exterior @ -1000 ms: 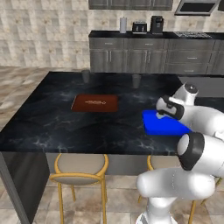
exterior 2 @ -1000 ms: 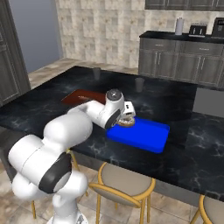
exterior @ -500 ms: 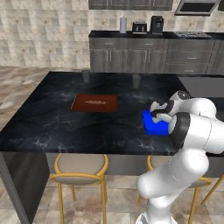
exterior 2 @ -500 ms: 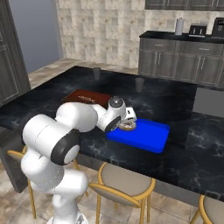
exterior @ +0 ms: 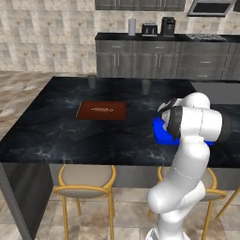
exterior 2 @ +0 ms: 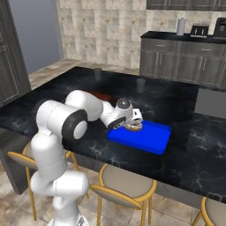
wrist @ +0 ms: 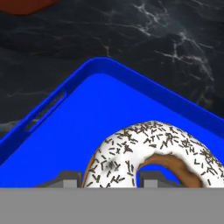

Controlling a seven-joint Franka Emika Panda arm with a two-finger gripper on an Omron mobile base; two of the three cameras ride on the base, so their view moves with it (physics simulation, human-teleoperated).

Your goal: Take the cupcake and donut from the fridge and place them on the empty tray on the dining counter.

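One donut (wrist: 148,153) sits in the claw (wrist: 109,178) over one tray (wrist: 87,109).

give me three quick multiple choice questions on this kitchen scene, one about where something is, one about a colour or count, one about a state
1. Where is the donut?
A. on the reddish-brown board
B. over the tray, between the gripper's fingertips
C. on a stool seat

2. What colour is the tray?
A. bright blue
B. yellow
C. white

3. What is the state of the gripper?
A. wide open over bare counter
B. shut on the donut
C. shut on a cup

Answers:
1. B, the hand view shows the donut's ring between the two fingertips with the blue tray floor behind it.
2. A, both base views show a bright blue tray on the dining counter.
3. B, a fingertip sits on either side of the iced ring in the hand view.
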